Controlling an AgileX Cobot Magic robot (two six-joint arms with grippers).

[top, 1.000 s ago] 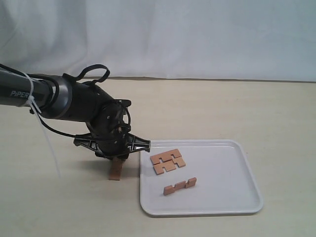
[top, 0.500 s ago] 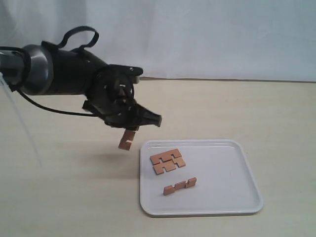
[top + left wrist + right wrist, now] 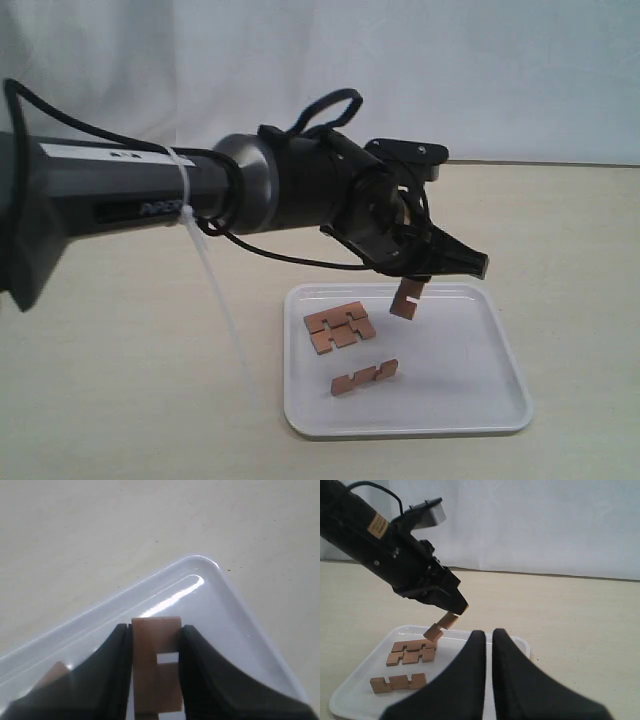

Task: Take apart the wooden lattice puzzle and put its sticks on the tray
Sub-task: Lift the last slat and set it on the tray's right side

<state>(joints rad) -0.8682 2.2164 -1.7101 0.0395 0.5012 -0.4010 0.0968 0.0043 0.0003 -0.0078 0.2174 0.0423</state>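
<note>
stick now above tray (top unseen)

You have a glossy white tray, plain and unmarked, at the lower right of the exterior view, on a pale beige tabletop. The sticks on it are light reddish-brown, and the held stick is the same shade. The left gripper is black. Its arm is black and dark grey, with a white strip and a white cable tie. The right gripper is black too. The backdrop is whitish-grey cloth.
</note>
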